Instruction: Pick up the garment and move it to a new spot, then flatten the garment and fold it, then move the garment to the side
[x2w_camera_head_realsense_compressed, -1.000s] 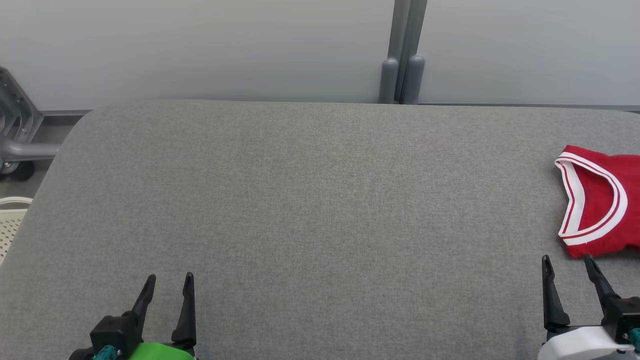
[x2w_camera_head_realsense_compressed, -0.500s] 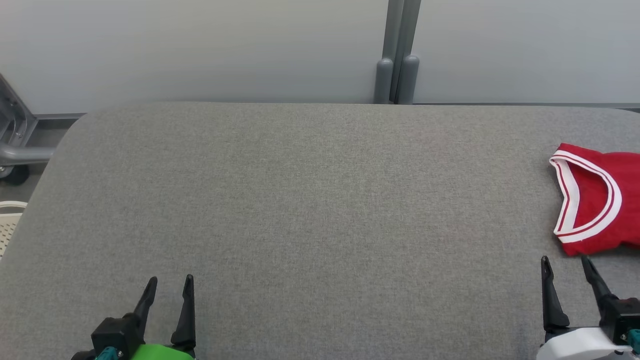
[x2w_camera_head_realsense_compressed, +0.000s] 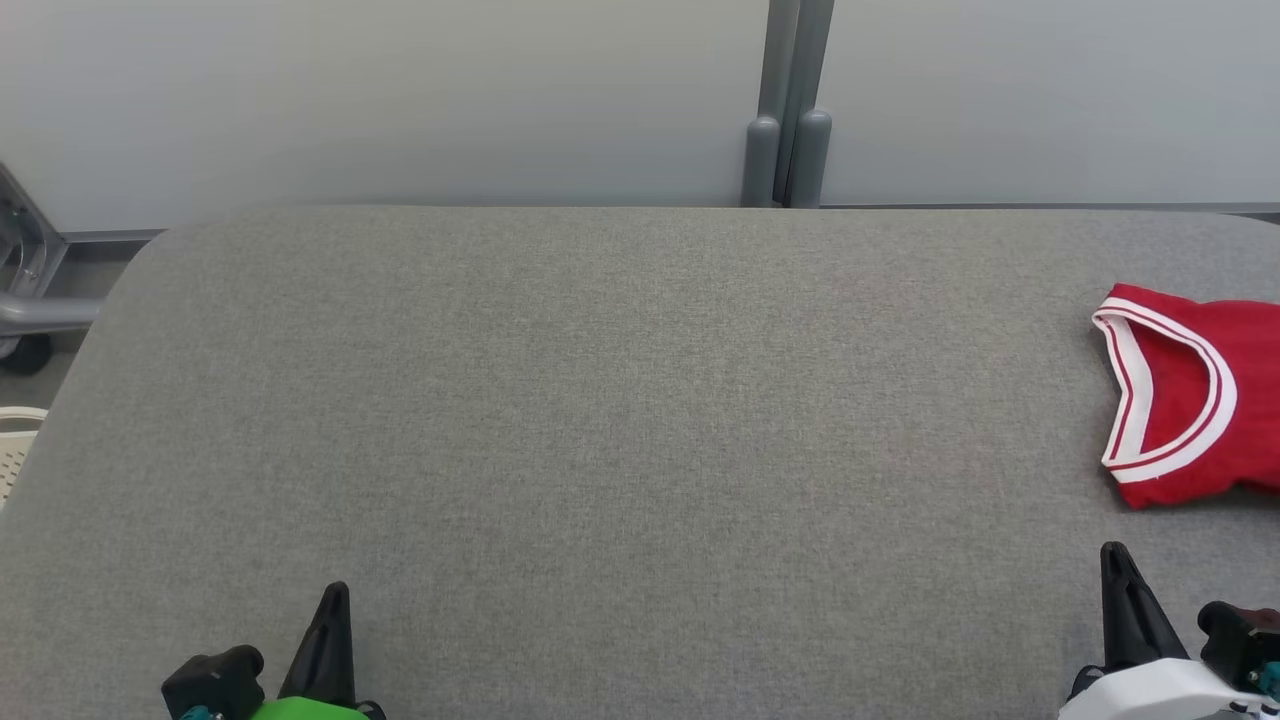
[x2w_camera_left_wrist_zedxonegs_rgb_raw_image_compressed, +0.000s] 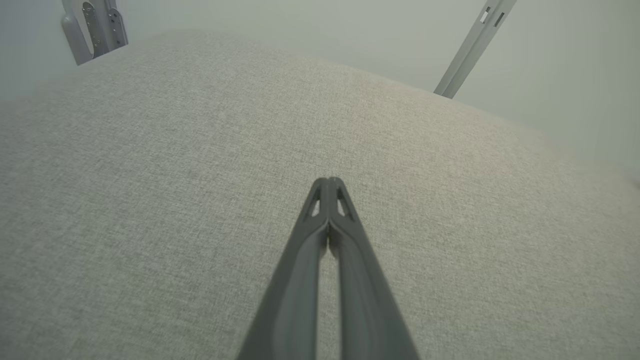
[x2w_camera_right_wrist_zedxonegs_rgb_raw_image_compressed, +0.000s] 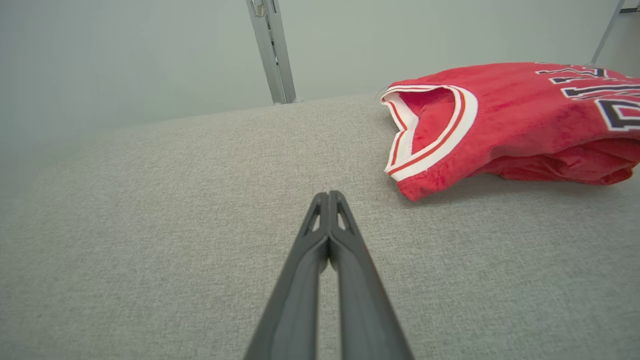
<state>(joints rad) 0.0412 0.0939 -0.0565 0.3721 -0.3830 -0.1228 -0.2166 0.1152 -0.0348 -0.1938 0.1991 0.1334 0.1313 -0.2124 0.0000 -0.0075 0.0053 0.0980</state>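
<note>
The garment (x2w_camera_head_realsense_compressed: 1195, 395) is a red jersey with white and red trim, lying folded at the right edge of the grey padded table (x2w_camera_head_realsense_compressed: 620, 400). In the right wrist view the garment (x2w_camera_right_wrist_zedxonegs_rgb_raw_image_compressed: 525, 120) sits ahead and to the right, with dark lettering on its top. My right gripper (x2w_camera_head_realsense_compressed: 1118, 556) stands near the front right, just short of the jersey, shut with nothing in it; its tips meet (x2w_camera_right_wrist_zedxonegs_rgb_raw_image_compressed: 328, 194). My left gripper (x2w_camera_head_realsense_compressed: 335, 592) is at the front left, shut and empty, with its tips together (x2w_camera_left_wrist_zedxonegs_rgb_raw_image_compressed: 328, 180) over bare fabric.
A grey post (x2w_camera_head_realsense_compressed: 785, 110) rises behind the table's far edge against a pale wall. A metal frame on a wheel (x2w_camera_head_realsense_compressed: 25, 310) and a white perforated basket (x2w_camera_head_realsense_compressed: 12, 455) stand off the table's left side.
Both grippers have gone from open to shut with nothing between the fingers. The head camera has shifted slightly, so the scene sits a little further left.
</note>
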